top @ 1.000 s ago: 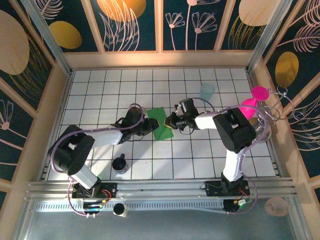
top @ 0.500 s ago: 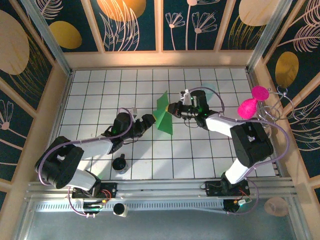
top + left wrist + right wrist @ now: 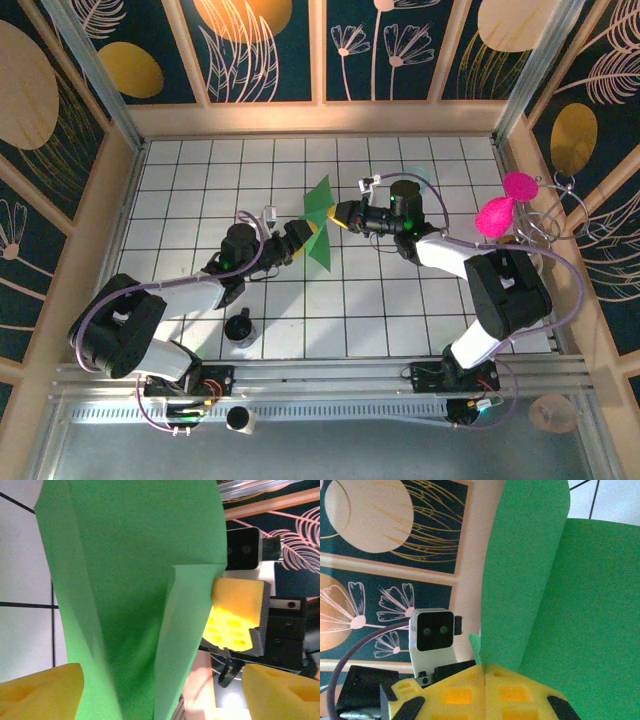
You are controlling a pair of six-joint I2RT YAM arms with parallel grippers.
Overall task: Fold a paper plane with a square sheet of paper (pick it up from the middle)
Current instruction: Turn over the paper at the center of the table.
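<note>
Now, your right gripper (image 3: 341,215) is pinched shut on one edge of the creased green paper sheet (image 3: 322,228), holding it upright above mid-table. Your left gripper (image 3: 303,233) gapes wide around it, gripping nothing. If it closes off the crease, the sheet could crumple, or tear at that single pinch.
</note>
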